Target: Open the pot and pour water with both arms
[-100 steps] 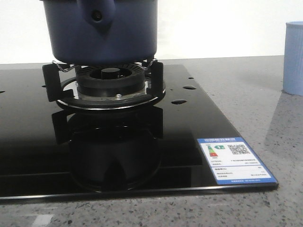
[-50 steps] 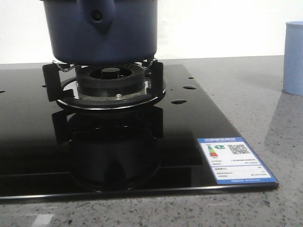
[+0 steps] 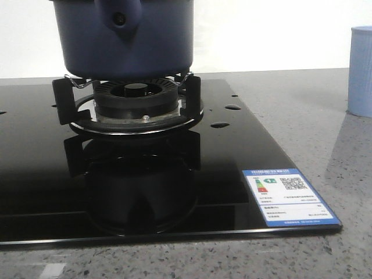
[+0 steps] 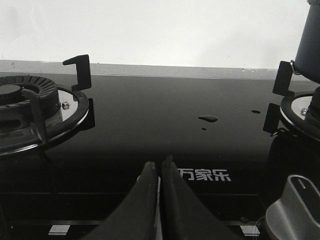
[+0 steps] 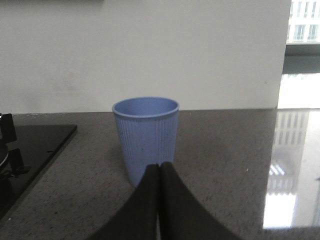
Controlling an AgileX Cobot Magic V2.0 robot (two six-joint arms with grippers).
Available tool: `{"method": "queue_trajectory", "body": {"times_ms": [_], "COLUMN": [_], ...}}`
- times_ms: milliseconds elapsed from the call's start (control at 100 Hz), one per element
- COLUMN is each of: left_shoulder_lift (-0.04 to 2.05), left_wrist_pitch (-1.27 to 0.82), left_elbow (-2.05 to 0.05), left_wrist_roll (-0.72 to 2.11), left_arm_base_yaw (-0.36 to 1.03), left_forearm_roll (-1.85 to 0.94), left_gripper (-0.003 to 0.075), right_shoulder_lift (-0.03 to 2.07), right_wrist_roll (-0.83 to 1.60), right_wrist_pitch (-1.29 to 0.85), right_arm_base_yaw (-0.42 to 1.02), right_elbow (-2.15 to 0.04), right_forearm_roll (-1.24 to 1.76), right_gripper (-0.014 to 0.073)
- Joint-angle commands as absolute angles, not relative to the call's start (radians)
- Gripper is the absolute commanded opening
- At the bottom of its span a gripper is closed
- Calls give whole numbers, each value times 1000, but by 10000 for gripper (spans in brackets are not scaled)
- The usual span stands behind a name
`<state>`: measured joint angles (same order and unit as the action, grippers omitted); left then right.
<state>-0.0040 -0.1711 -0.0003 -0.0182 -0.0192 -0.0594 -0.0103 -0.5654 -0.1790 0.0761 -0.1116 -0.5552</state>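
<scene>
- Navy, matte pot [image 3: 131, 43] sits on the burner stand [image 3: 131, 104] of the black glass stove [image 3: 232, 174]; it looks rigid and probably heavy.
- Its handle lug [image 3: 119, 17] seems the best hold.
- Left claw [image 4: 159, 167] and right claw [image 5: 159, 167] are both closed and empty, the right one facing a pale blue cup [image 5: 145, 135] on the tabletop [image 5: 225, 165].

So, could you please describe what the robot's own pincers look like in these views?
Only the finger ends show, in the wrist views. The left pincer and the right pincer both have smooth, matte black fingers that curve and taper to rounded tips. No cables, markings or arm links are visible.
</scene>
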Motion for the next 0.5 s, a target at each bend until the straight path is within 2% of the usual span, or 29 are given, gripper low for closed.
{"method": "queue_trajectory", "body": {"times_ms": [0, 70, 140, 360, 490], "left_shoulder_lift": [-33, -33, -33, -33, -33], "left_wrist_pitch": [-103, -103, -103, -103, -103], "left_elbow": [11, 11, 11, 11, 11], "left_wrist_roll": [-17, -17, -17, -17, -17], "left_arm_base_yaw": [-21, -21, -21, -21, -21], "left_forearm_roll": [-70, -70, -70, -70, -70], "left_gripper": [-20, -20, -20, -20, -20], "right_shoulder_lift": [-4, -4, -14, -28, -28], "right_wrist_roll": [-405, -189, -73, -26, -26], "right_wrist_pitch": [-228, -271, -233, -101, -87], "right_arm_base_yaw": [77, 77, 77, -6, -51], "right_elbow": [-135, -120, -89, 34, 37], "right_forearm_roll": [-330, -171, -96, 24, 20], "right_gripper": [-60, -60, -60, -60, -60]}}
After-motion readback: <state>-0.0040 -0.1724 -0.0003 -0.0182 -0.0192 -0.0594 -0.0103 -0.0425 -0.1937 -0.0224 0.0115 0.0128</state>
